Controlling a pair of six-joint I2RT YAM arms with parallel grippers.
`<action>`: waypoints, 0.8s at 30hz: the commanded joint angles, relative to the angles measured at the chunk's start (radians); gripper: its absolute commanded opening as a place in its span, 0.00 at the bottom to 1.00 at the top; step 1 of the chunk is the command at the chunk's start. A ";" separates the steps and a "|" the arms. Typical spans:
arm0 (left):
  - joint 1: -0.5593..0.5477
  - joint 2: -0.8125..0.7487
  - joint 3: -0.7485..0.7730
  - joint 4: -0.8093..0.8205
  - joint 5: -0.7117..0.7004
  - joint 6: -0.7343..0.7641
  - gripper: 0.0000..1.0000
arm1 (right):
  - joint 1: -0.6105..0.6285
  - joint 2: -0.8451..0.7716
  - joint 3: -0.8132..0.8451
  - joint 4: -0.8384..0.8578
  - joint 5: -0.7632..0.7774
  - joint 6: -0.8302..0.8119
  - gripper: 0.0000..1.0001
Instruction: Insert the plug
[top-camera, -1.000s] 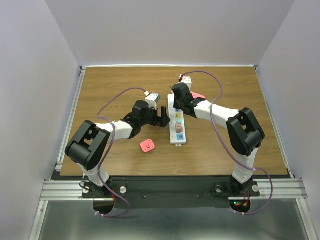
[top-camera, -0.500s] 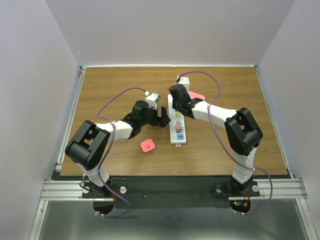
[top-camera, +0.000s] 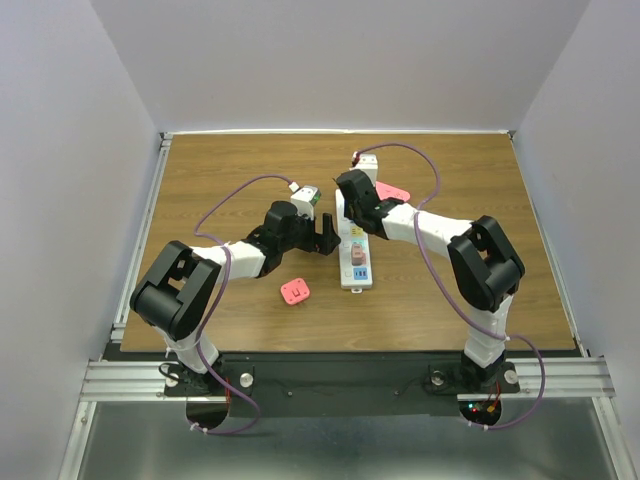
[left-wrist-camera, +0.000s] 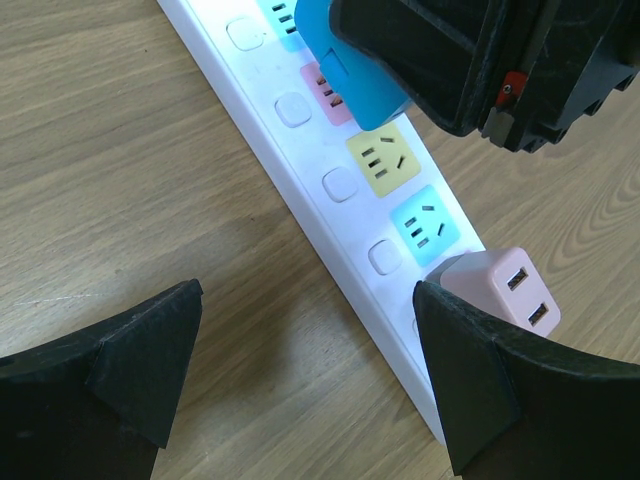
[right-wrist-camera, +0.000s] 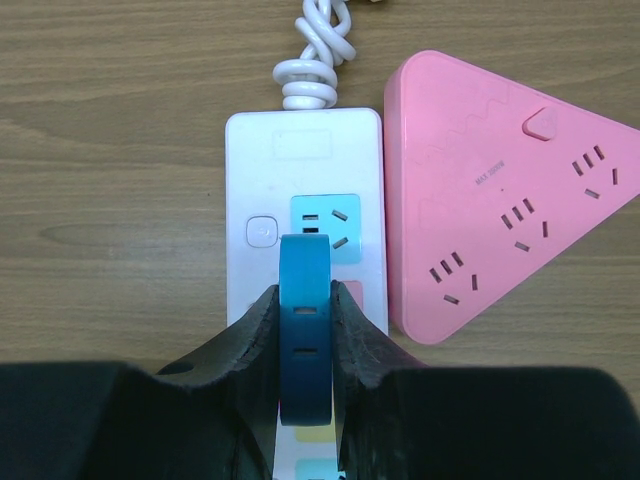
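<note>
A white power strip with coloured sockets lies mid-table. My right gripper is shut on a blue plug and holds it over the strip's pink socket, just below the blue socket. In the left wrist view the blue plug is above the pink socket of the strip. My left gripper is open, its fingers straddling the strip's near edge. A pale pink USB adapter is plugged in by the right finger.
A pink triangular socket block lies right of the strip, also in the top view. A small pink plug lies on the wood in front of the left arm. The strip's coiled white cord runs to the far side.
My right gripper has shifted slightly left over the strip's far end with the blue plug. The left arm has not moved.
</note>
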 joint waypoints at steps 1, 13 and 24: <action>0.004 -0.014 0.013 0.019 0.008 0.018 0.98 | 0.001 0.049 -0.058 -0.102 0.025 -0.009 0.00; 0.009 -0.012 0.013 0.015 0.011 0.022 0.97 | 0.001 0.061 -0.107 -0.110 0.033 -0.002 0.00; 0.010 -0.009 0.015 0.013 0.013 0.024 0.96 | 0.001 0.049 -0.176 -0.117 0.036 0.007 0.00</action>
